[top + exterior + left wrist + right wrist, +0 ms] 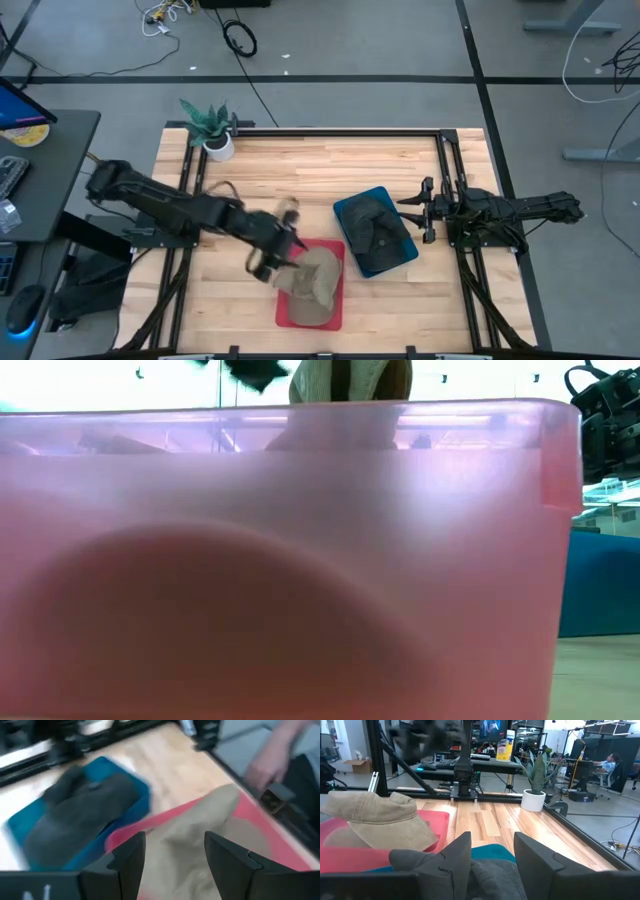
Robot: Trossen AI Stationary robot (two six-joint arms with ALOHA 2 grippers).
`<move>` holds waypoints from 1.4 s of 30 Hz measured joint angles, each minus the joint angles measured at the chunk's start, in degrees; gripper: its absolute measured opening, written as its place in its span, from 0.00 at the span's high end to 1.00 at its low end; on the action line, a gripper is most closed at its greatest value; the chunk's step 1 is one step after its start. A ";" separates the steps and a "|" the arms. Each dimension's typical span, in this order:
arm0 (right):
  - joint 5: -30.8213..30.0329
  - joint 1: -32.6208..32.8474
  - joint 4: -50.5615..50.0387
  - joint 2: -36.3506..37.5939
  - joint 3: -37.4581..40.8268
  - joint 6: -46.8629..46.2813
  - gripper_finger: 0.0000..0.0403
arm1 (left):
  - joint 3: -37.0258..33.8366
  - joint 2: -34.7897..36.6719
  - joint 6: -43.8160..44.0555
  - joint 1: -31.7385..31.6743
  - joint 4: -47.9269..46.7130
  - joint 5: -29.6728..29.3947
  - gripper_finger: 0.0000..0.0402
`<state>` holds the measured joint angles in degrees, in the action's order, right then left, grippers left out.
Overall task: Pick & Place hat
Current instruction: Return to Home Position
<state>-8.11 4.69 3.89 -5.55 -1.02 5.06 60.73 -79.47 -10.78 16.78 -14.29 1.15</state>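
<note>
A tan hat lies in the red bin, its crown up and its brim over the bin's wall. My left gripper is open by the hat's left side. In the left wrist view its fingers stand apart above the tan hat, left gripper. A dark grey hat rests in the blue bin. My right gripper is open at the blue bin's right edge, over the grey hat, right gripper.
A potted plant stands at the far left corner. Black frame rails run along the table's edges. The red bin's wall fills the low view.
</note>
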 joint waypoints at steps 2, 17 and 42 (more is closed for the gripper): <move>-0.05 0.02 0.12 -0.12 0.00 0.00 0.61 | -6.65 6.32 1.28 -1.84 2.26 -1.50 0.48; -0.01 0.00 -0.14 -0.54 0.00 -0.02 0.61 | -39.64 54.32 1.59 -5.20 20.96 -9.67 0.48; -0.01 0.00 0.01 -0.86 0.00 -0.02 0.61 | -59.55 79.33 0.92 -6.13 34.20 -8.45 0.48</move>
<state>-8.12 4.69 3.90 -6.42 -1.02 5.04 1.18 -0.14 -9.87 10.66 19.91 -7.30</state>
